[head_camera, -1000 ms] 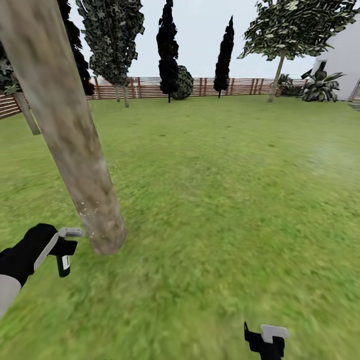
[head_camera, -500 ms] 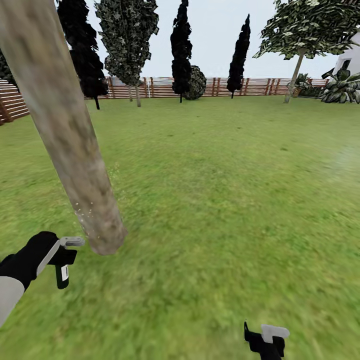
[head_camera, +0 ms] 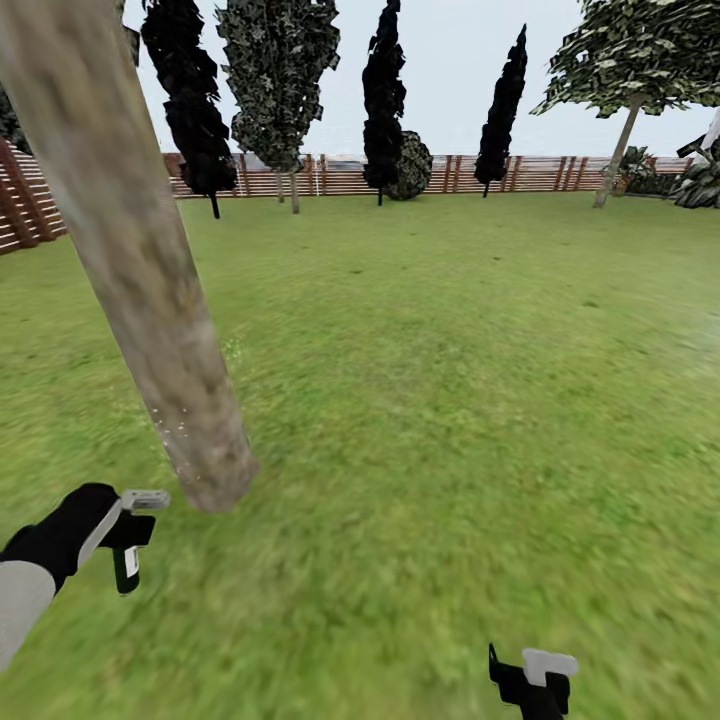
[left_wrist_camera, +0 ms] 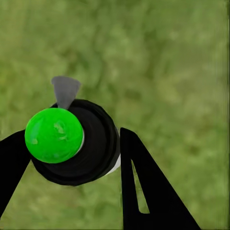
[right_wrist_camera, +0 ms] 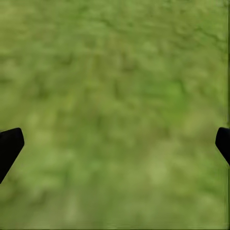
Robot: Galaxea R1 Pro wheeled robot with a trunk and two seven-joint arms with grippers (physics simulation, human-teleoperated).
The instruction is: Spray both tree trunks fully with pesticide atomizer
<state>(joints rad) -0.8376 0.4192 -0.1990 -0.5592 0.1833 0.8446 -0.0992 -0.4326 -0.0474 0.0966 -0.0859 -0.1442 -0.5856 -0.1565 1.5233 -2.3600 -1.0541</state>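
Left gripper [left_wrist_camera: 67, 158] is clamped around the pesticide atomizer [left_wrist_camera: 72, 141], green cap up and grey nozzle poking out, held low at the near left just beside the foot of the thick mottled tree trunk [head_camera: 150, 290], with pale specks dotting the bark there. Right gripper [right_wrist_camera: 115, 143] hangs near right over the grass floor [head_camera: 450, 400], fingers spread wide, nothing between them. Far off, dark conifers [head_camera: 385, 80] line the slatted fence [head_camera: 540, 172].
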